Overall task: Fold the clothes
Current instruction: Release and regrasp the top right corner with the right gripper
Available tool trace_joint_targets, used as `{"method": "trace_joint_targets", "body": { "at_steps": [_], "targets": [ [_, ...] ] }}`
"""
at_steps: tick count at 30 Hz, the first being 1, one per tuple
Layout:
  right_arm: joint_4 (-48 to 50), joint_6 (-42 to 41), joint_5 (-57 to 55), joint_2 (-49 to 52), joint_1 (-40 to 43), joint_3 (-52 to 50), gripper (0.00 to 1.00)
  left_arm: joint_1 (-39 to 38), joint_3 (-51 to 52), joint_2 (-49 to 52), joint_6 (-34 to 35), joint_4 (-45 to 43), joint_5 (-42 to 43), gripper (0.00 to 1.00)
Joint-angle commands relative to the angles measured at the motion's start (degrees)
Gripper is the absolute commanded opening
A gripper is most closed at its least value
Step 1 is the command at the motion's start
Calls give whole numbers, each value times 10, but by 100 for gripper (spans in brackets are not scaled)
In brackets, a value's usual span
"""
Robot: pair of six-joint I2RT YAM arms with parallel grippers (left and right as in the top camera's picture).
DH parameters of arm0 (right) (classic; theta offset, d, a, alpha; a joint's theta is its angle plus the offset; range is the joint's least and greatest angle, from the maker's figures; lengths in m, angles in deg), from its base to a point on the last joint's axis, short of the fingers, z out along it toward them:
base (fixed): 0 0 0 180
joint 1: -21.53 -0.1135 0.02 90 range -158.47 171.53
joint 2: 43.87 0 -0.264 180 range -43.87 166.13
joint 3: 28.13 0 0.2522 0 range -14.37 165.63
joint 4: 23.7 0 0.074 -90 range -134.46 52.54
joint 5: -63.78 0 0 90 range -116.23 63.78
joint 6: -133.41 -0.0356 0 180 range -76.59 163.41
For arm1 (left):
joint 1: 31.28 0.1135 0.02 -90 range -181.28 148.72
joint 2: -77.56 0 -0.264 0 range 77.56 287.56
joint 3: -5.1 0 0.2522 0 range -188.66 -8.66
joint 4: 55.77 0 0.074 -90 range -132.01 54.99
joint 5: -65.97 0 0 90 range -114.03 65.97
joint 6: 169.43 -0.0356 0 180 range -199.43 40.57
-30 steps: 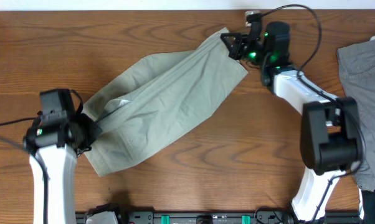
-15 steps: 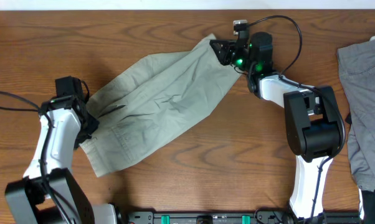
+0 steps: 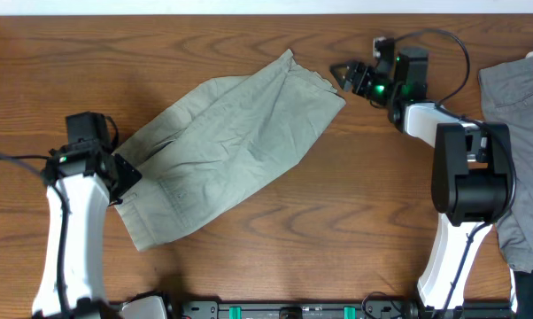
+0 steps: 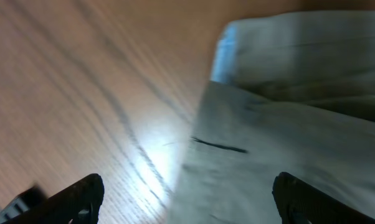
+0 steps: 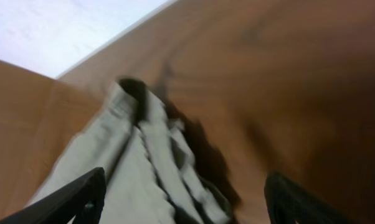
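The pale khaki-green shorts (image 3: 231, 146) lie folded on the wooden table, running diagonally from lower left to upper right. My left gripper (image 3: 127, 173) hangs open at their lower-left end. In the left wrist view its jaws (image 4: 190, 205) stand wide apart over the cloth edge (image 4: 287, 124), holding nothing. My right gripper (image 3: 344, 75) is open just off the upper-right end. In the right wrist view it (image 5: 187, 202) stands wide, with the bunched hem (image 5: 134, 155) ahead and below, not gripped.
Darker grey garments (image 3: 514, 97) lie at the table's right edge, behind the right arm's base (image 3: 466, 190). A black rail (image 3: 293, 310) runs along the front edge. The table's back edge meets a white wall (image 5: 50, 31).
Both grippers opened and let go of the shorts. The right gripper drew back to the right. The cloth settled flat on the table.
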Motion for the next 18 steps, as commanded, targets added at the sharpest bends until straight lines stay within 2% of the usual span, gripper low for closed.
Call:
{"method": "trace_joint_targets", "body": {
  "at_steps": [1, 6, 7, 10, 13, 14, 16, 18],
  "targets": [
    [-25, 54, -14, 5, -11, 3, 77, 2, -18, -31, -45, 4, 61, 89],
    [-57, 85, -40, 5, -37, 3, 69, 2, -18, -44, -45, 15, 96, 89],
    [-69, 88, -59, 5, -45, 3, 64, 2, -18, -43, -45, 16, 99, 89],
    [-106, 124, -85, 5, -66, 3, 46, 2, -18, -43, -45, 18, 106, 89],
    [-138, 161, -89, 5, -81, 3, 33, 2, -18, -43, -45, 18, 107, 89],
    [-149, 170, -90, 5, -83, 3, 22, 2, -18, -43, -45, 18, 107, 89],
    [-171, 167, -90, 2, -80, 3, 7, 2, -18, -43, -45, 18, 107, 89],
    [-203, 154, -98, -7, -69, 3, 1, 2, -18, -43, -45, 18, 107, 89]
  ]
}}
